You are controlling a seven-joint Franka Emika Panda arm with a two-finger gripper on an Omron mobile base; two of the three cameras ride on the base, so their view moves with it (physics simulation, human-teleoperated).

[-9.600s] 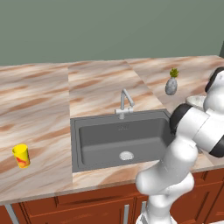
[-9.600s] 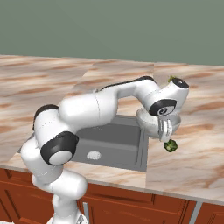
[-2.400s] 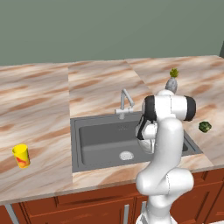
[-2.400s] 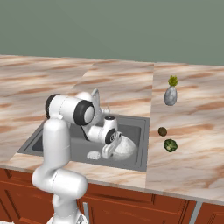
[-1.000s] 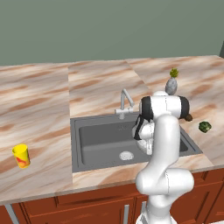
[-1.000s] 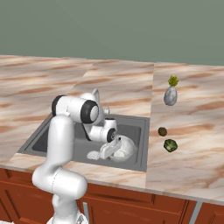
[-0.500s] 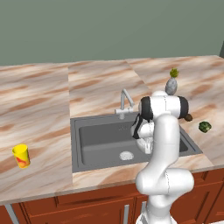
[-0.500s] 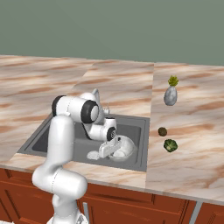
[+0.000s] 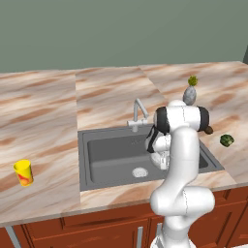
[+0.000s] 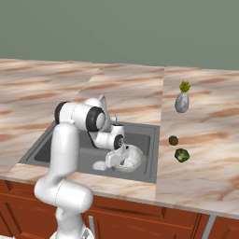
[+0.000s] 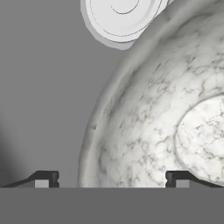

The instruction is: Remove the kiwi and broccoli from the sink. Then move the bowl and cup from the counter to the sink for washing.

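In the left base view, the small yellow cup (image 9: 23,172) stood on the pinkish-tan marble counter (image 9: 43,116), not yet moved, well left of the dark grey sink (image 9: 109,152).

In the right base view, the brown-olive kiwi (image 10: 173,140) and green bumpy broccoli (image 10: 181,155) lay on the counter; the whitish-grey bowl (image 10: 129,158) sat in the sink.

In the hand view, the fingers (image 11: 112,178) stood spread, straddling the bowl's rim without pinching it.

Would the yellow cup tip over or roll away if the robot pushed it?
The yellow cup stands upright on the counter and looks taller than wide, so a high push would probably tip it. Being round, it might then roll. It looks small and probably light.
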